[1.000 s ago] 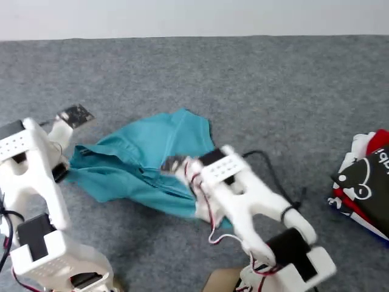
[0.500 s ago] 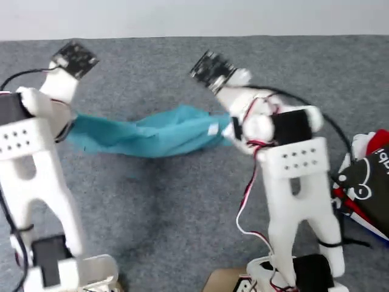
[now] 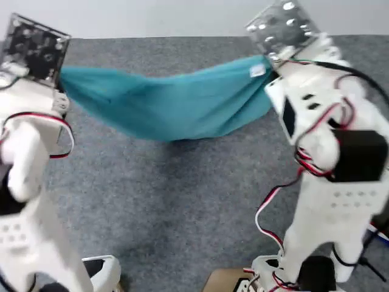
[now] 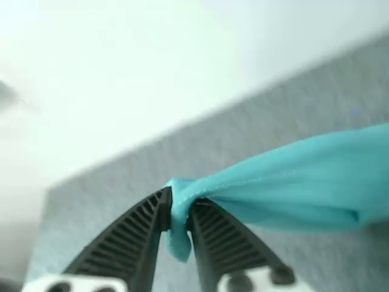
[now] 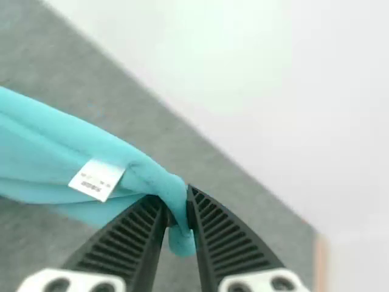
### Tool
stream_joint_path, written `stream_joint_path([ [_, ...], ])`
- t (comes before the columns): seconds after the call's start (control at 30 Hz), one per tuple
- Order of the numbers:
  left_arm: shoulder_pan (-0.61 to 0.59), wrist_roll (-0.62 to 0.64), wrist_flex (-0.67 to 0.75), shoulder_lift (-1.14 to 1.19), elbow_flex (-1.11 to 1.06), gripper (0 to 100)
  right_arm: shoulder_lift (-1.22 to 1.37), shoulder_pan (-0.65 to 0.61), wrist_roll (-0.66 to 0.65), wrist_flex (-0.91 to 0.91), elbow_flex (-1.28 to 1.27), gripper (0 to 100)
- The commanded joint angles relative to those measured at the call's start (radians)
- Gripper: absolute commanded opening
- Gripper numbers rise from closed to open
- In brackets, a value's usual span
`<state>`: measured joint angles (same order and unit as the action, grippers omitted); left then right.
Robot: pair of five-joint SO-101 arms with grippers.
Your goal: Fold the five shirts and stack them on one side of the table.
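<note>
Grey felt-like table covering (image 3: 182, 201), running back to a pale wall (image 3: 152, 18).

Item 1: left arm (image 3: 27, 182), white, standing tall at the left of the high view, with red and black wires looped along it.

Item 2: right arm (image 3: 328, 158), white, standing tall at the right of the high view, with a black motor block and trailing wires.

Item 3: teal shirt (image 3: 176, 106), one piece, bunched lengthwise and slung between the two arms over the far part of the table. It is raised off the surface and sags in the middle. One end is at each gripper.

Item 4: left gripper (image 4: 176, 204), black ribbed jaws pinched together on one bunched end of the teal shirt; a short tuft of cloth hangs below the jaws.

Item 5: right gripper (image 5: 176, 204), black ribbed jaws pinched together on the opposite end.

Item 6: white label (image 5: 97, 178), sewn to the shirt just beside the right gripper.
</note>
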<state>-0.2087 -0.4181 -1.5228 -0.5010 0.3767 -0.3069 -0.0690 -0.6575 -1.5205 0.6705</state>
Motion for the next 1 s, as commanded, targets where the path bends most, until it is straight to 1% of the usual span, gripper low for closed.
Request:
stream_joint_path([
  [0.0, -0.006, 0.014, 0.077, -0.057, 0.061, 0, -0.05, 0.056, -0.009, 0.027, 0.129, 1.0],
  [0.13, -0.006, 0.014, 0.13, -0.089, 0.102, 0, -0.05, 0.094, -0.009, 0.021, 0.212, 1.0],
  [0.37, -0.006, 0.009, 0.141, -0.141, 0.176, 0, -0.051, 0.154, -0.009, 0.019, 0.348, 1.0],
  [0.47, -0.006, 0.008, 0.181, -0.164, 0.205, 0, -0.051, 0.191, -0.012, 0.025, 0.411, 1.0],
  [0.57, -0.006, -0.005, 0.23, -0.189, 0.213, 0, -0.051, 0.216, -0.054, 0.024, 0.453, 1.0],
  [0.73, -0.006, -0.101, 0.233, -0.199, 0.197, 0, -0.051, 0.226, -0.1, 0.015, 0.473, 1.0],
  [0.83, -0.006, -0.114, 0.233, -0.199, 0.199, 0, -0.051, 0.248, -0.127, -0.01, 0.473, 1.0],
  [0.97, -0.008, -0.114, 0.233, -0.206, 0.211, 0, -0.067, 0.248, -0.16, -0.104, 0.477, 1.0],
])
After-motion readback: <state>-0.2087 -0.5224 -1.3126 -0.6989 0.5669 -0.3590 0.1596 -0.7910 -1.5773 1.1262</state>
